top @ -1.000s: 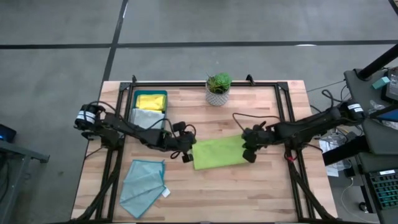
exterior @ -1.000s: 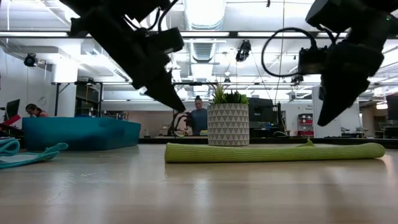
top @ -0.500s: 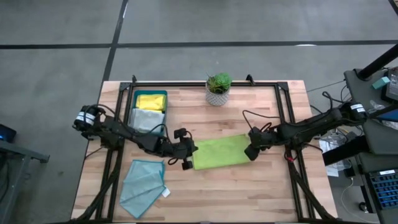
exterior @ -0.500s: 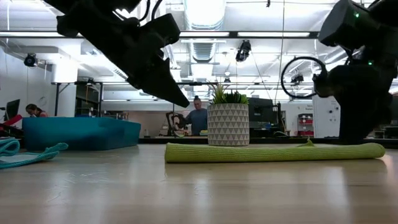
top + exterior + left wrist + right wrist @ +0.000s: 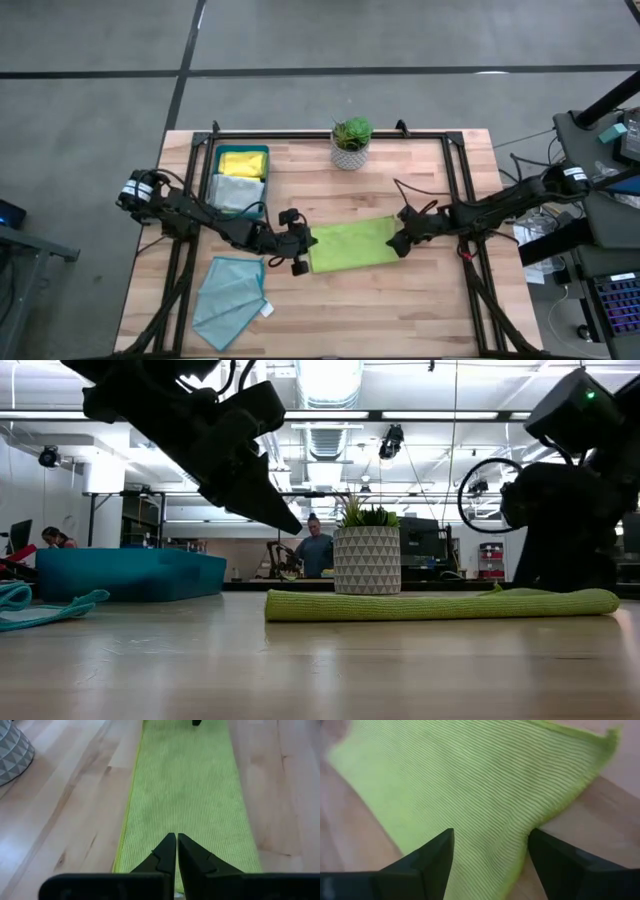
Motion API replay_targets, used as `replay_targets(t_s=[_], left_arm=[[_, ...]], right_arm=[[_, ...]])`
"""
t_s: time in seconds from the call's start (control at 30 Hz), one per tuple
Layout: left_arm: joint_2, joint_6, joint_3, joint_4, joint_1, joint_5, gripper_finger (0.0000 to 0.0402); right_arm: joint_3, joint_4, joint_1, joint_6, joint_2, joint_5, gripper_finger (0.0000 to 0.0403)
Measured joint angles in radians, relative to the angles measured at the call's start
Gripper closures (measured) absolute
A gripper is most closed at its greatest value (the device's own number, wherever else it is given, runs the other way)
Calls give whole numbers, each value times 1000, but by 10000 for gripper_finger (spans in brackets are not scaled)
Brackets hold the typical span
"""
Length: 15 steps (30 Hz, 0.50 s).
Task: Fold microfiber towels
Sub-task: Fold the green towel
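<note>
The right gripper [image 5: 490, 857], fingers spread wide, straddles the right edge of a folded lime green microfiber towel [image 5: 352, 245] lying mid-table on the pale wooden tabletop [image 5: 400, 300]. The left gripper [image 5: 176, 851], fingers pressed together and empty, hovers just above the towel's opposite end. A rumpled light teal cloth [image 5: 230, 290] lies near the table's front-left corner.

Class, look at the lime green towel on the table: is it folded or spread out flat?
Folded. The lime green towel lies as a narrow strip, and the low view shows a thick, rounded edge.
</note>
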Motion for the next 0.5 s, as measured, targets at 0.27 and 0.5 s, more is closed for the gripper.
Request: replay_targets(t_s=[0.27,0.5], left_arm=[[0,0,-2,3,0,0,398],[0,1,-3,-21,-2,24,398]], right_arm=[[-113,263,1,68,18,30,206],[-129,313,1,70,21,54,266]])
